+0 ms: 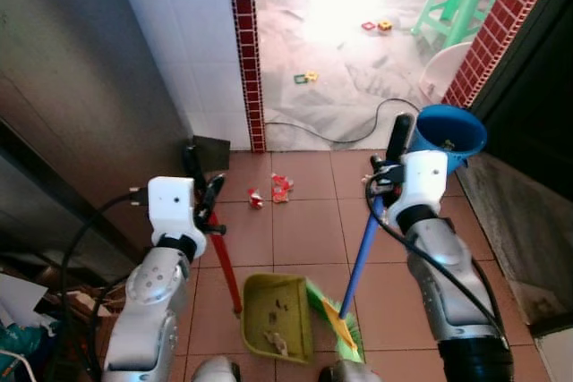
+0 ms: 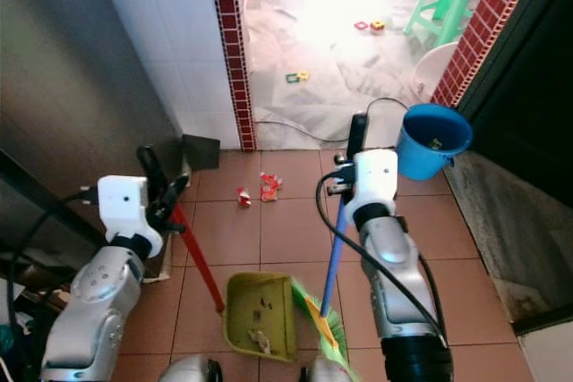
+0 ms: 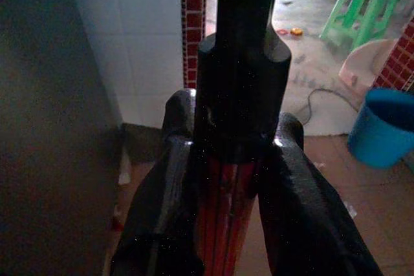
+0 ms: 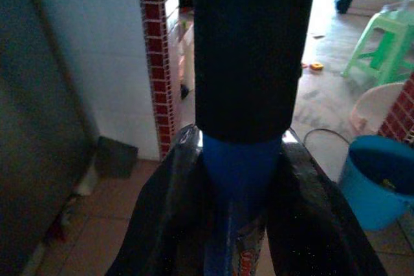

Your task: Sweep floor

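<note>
Broom (image 1: 358, 261), blue pole and green bristles, clamped in right gripper (image 1: 397, 145); left gripper (image 1: 204, 192) grips the olive plastic dustpan's (image 1: 276, 315) red handle

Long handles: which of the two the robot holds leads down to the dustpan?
The red handle, in the left gripper; the blue handle ends in the broom.

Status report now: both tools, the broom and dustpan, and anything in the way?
Left tool shut on red dustpan handle; right tool shut on blue broom handle. Broom head beside green dustpan, debris inside. Red wrappers ahead on tiles; blue bucket at right.
</note>
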`<state>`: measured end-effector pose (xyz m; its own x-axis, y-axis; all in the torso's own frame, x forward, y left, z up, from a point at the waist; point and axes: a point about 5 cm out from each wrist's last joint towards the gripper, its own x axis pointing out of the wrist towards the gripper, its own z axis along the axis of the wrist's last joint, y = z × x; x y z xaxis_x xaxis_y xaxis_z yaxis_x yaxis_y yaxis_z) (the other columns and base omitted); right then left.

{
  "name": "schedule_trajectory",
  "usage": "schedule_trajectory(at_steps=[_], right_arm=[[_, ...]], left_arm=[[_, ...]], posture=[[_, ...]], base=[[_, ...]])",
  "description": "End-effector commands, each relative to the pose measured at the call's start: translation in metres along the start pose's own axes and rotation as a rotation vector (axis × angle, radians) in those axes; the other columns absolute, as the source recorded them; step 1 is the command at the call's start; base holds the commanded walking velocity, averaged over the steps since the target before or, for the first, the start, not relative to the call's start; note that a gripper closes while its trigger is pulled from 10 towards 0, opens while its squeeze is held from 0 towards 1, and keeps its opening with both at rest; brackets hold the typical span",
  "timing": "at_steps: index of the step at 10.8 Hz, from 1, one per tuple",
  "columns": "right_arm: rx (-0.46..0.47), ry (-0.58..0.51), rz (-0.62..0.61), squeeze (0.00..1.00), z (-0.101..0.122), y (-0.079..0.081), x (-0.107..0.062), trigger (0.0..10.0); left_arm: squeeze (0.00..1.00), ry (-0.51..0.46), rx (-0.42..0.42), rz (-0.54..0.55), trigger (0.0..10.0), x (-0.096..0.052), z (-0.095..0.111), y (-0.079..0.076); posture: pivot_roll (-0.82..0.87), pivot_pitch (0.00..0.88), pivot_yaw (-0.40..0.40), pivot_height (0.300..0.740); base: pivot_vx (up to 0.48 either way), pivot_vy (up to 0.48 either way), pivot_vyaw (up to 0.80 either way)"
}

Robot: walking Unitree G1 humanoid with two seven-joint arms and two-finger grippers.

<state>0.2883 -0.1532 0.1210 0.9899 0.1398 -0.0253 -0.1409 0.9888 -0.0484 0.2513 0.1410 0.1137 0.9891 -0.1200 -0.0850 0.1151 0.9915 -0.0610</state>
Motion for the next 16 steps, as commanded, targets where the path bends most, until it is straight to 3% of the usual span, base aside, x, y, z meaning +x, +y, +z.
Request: schedule_trajectory(at_steps=[1, 4, 7, 11, 13, 16], right_arm=[[-0.042, -0.003, 0.023, 0.00, 0.005, 0.000, -0.001, 10.0], [-0.102, -0.018, 0.052, 0.00, 0.012, -0.003, 0.003, 10.0], [-0.132, -0.037, 0.088, 0.00, 0.018, 0.004, 0.006, 10.0], [-0.108, -0.079, -0.016, 0.00, 0.020, -0.002, 0.006, 10.0], [-0.097, -0.091, -0.040, 0.00, 0.020, -0.003, 0.006, 10.0], [-0.087, -0.124, -0.056, 0.00, 0.024, -0.007, 0.018, 10.0]], left_arm=[[0.00, -0.040, -0.003, 0.010, 10.0, -0.001, 0.010, -0.003], [0.00, -0.060, -0.011, 0.061, 10.0, -0.008, 0.012, -0.001], [0.00, -0.072, -0.002, 0.079, 10.0, -0.005, 0.015, -0.003], [0.00, -0.052, -0.037, 0.087, 10.0, 0.001, 0.017, 0.006], [0.00, -0.087, -0.052, 0.078, 10.0, 0.005, 0.021, 0.006], [0.00, -0.068, -0.041, 0.100, 10.0, 0.014, 0.006, 0.011]], posture=[[-0.02, 0.104, -0.010, 0.740], [-0.02, 0.114, -0.049, 0.740], [-0.03, 0.116, -0.063, 0.740], [-0.02, 0.098, 0.025, 0.740], [-0.03, 0.079, 0.039, 0.740], [-0.04, 0.000, 0.036, 0.740]], base=[[0.000, 0.000, 0.00], [0.000, 0.000, 0.00], [0.000, 0.000, 0.00], [0.000, 0.000, 0.00], [0.000, 0.000, 0.00], [0.000, 0.000, 0.00]])
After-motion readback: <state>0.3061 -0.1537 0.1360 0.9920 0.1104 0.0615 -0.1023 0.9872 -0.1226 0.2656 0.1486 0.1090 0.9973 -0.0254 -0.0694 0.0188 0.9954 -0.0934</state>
